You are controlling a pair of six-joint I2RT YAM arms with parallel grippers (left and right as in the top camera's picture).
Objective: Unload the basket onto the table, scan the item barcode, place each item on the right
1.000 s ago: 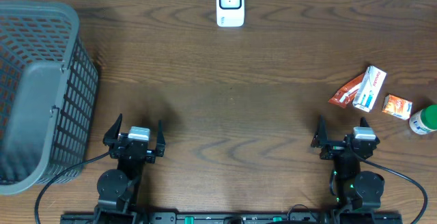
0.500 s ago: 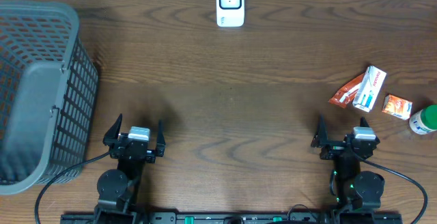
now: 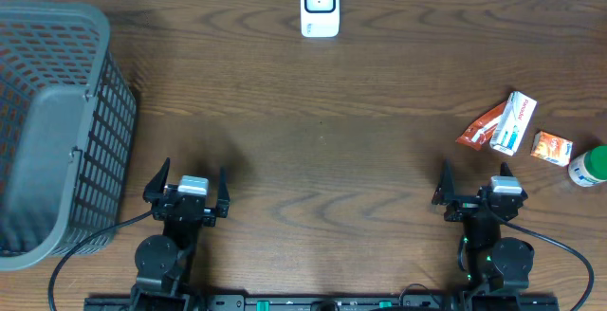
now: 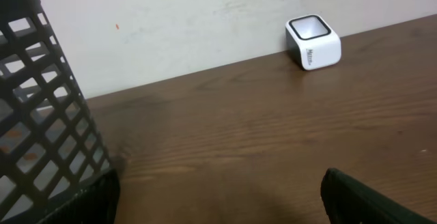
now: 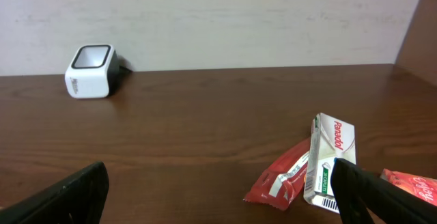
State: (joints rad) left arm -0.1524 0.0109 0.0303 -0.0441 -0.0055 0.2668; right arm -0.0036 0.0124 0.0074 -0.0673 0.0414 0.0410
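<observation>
On your worktop (image 3: 322, 140): one white scanner (image 3: 320, 6), far edge, centre; one grey basket (image 3: 57, 121), far left. Your items lie at the right: white box (image 3: 513, 121), barcode showing in the right wrist view, touching a red sachet (image 3: 479, 126); orange packet (image 3: 551, 147); green-capped bottle (image 3: 590, 166). Your left gripper (image 3: 190, 182) and right gripper (image 3: 472, 184): jaws apart, holding nothing
</observation>
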